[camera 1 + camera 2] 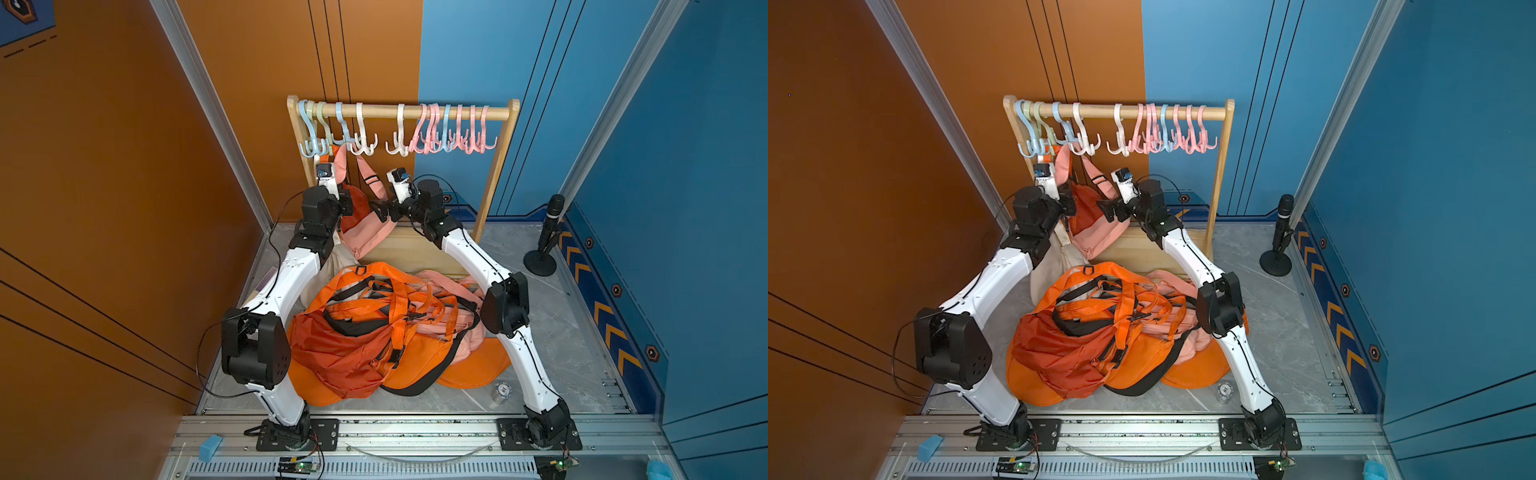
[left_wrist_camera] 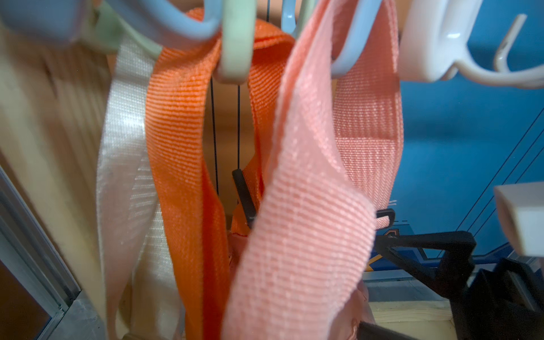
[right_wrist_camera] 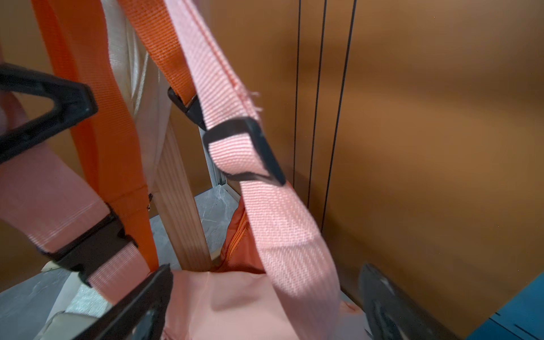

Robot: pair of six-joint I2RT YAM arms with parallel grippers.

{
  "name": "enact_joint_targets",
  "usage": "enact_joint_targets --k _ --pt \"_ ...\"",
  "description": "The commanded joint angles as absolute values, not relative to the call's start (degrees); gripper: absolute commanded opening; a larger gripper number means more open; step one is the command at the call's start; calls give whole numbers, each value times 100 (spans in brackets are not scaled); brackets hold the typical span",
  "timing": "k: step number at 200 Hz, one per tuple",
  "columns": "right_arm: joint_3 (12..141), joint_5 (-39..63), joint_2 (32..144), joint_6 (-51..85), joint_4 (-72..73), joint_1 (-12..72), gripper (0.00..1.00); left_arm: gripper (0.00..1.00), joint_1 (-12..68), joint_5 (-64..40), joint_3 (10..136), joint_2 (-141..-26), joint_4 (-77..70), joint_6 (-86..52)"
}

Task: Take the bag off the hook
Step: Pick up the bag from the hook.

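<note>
Both top views show the wooden rack point(image 1: 378, 110) at the back of the tabletop point(image 1: 561, 332), with a row of pastel hooks point(image 1: 453, 129) on its rod. The pink bag point(image 1: 365, 232) hangs under the hooks near the rack's left end, its body low against the rack's base. A pile of orange and pink bags point(image 1: 374, 328) lies on the tabletop between my two arms. From up there I cannot tell which hook carries which strap.

The left wrist view settles that. The pink strap point(image 2: 309, 176) is looped over a pale blue hook point(image 2: 350, 56). An orange strap point(image 2: 179, 132) hangs from a green hook point(image 2: 235, 44) beside it, and a white strap point(image 2: 123, 132) hangs further over. The bag is on its hook, not off.

The right wrist view shows the black slider buckle point(image 3: 253, 147) on the pink strap, with a wooden upright point(image 3: 182, 206) behind the straps.

Left arm: raised steeply, with the left hand point(image 1: 345, 201) beside the bag's straps, just under the hooks. Its jaws are together. The webbing hides the fingers in the wrist view, so I cannot tell whether any strap is pinched.

Right arm: reaching in from the opposite side, with the right hand point(image 3: 265, 273) near the bag's top. Its jaws are spread wide. The pink strap runs down between them, clear of both fingers as far as I can see.
</note>
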State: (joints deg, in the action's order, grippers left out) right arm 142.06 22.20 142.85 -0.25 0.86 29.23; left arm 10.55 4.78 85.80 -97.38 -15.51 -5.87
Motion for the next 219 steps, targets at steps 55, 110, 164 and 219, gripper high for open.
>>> enact_joint_targets --k 55,110,164,219 --pt "14766 1057 15000 343 1546 2968 78 0 945 287 8378 -9289 -1498 -659" --pt "14182 932 14544 474 1967 3084 3 0 850 213 8370 -9220 -1421 -714" --pt "12823 1058 13598 569 2427 3211 0 0 845 105 9067 -9462 -1179 -795" --pt "12260 1254 13093 575 2575 3448 0 0 881 24 10188 -9887 -776 -809"
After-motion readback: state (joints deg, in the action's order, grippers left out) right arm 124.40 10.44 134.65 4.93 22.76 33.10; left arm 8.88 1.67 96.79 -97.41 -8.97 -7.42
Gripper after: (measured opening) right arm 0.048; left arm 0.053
